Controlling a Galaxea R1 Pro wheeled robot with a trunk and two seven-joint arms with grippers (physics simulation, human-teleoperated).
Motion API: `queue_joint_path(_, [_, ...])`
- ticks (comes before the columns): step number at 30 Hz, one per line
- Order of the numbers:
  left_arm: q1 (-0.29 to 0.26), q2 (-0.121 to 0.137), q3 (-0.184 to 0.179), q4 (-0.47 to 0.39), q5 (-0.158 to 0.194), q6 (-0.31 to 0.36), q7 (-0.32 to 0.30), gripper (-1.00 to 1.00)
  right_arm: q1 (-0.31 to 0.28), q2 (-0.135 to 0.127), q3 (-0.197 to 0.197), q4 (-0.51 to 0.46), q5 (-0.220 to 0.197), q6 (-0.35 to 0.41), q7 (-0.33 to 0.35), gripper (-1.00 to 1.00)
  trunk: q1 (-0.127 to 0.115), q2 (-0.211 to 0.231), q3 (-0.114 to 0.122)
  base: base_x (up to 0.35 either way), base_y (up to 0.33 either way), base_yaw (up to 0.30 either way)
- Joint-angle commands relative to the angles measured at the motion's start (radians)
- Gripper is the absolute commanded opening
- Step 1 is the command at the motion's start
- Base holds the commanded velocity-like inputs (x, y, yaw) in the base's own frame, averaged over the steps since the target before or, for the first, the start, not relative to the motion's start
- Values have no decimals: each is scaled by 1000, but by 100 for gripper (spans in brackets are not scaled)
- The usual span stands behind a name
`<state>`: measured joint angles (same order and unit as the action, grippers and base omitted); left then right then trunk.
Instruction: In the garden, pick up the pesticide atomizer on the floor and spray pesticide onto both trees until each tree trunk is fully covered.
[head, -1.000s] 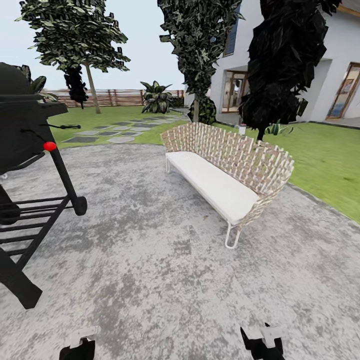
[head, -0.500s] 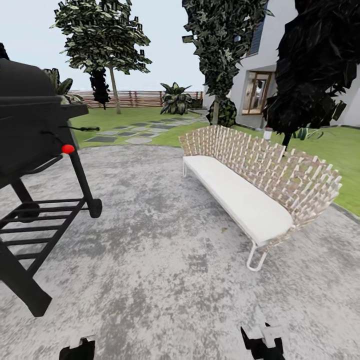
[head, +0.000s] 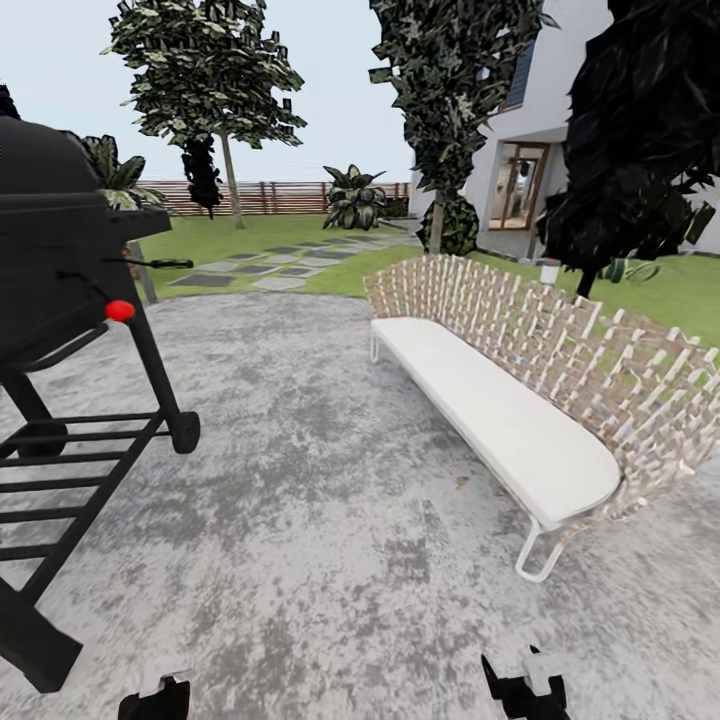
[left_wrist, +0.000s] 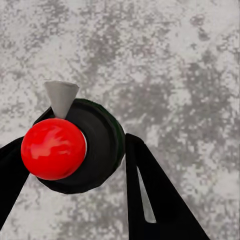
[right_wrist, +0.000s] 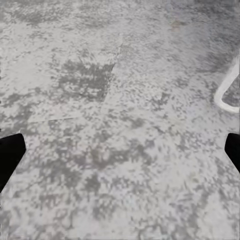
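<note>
The pesticide atomizer (left_wrist: 95, 150), a black round body with a red ball and a grey cone nozzle, sits between the black fingers of my left gripper (left_wrist: 75, 142), which is shut on it. My right gripper (right_wrist: 120, 147) is open over bare paving, its fingers far apart. Both grippers show low in the head view, the left (head: 160, 697) and the right (head: 525, 685). Far ahead, one tall tree stands on a bare pale trunk (head: 232, 185) by the fence. A second trunk (head: 436, 225) rises near the house. Green lawn (head: 220, 238) with grey stepping stones (head: 250, 270) lies between them.
I stand on a grey mottled patio (head: 320, 480). A black grill on wheels (head: 60, 330) is close on the left. A woven bench with a white cushion (head: 500, 410) runs along the right. A near-black conifer (head: 640, 150), a short palm (head: 355, 200) and the slat fence (head: 290, 196) stand beyond.
The whole head view has shifted: the camera has turned left and come closer, so the bench and grill look larger and the trees sit further right. Both grippers keep their place.
</note>
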<state>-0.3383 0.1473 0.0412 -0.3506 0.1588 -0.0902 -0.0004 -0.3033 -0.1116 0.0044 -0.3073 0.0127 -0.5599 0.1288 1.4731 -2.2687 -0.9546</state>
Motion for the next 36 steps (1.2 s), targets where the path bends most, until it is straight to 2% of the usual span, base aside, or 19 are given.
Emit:
queue_joint_path(1, [-1, 0, -1, 1, 10, -3, -1, -100, 0, 0, 0, 0, 1, -3, 2, 100, 0, 0, -1, 339, 101, 198])
queue_joint_path(11, [-1, 0, -1, 1, 10, -3, -1, -100, 0, 1, 0, 0, 2, -3, 1, 100, 0, 0, -1, 339, 23, 232])
queue_joint_path(36, [0, 0, -1, 1, 10, -3, -1, -100, 0, -1, 0, 8, 0, -4, 2, 100, 0, 0, -1, 339, 0, 5])
